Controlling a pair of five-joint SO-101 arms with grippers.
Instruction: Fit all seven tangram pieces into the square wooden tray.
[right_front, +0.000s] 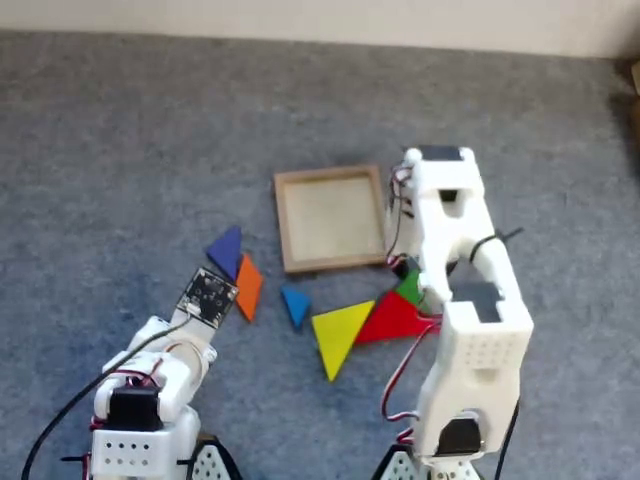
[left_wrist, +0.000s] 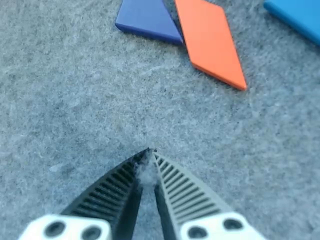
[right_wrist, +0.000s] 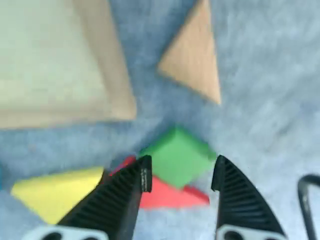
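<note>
- Right gripper (right_wrist: 182, 167): stands released, fingers parted either side of the green square (right_wrist: 175, 152), turned diamond-wise, one corner pointing ahead.
- Touching it: red triangle (right_wrist: 172, 197), yellow triangle (right_wrist: 55, 195) alongside.
- Farther ahead in the right wrist view: wooden tray (right_wrist: 117, 90), tan triangle (right_wrist: 195, 60) beside its corner.
- Left gripper (left_wrist: 148, 155): clenched on nothing; ahead lies orange parallelogram (left_wrist: 210, 42), long axis slanting away, beside dark blue triangle (left_wrist: 147, 20).

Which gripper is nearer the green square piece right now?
Right. The right gripper hangs open directly over the green square. The left gripper sits shut on bare carpet near the orange piece, well away from the green square.
</note>
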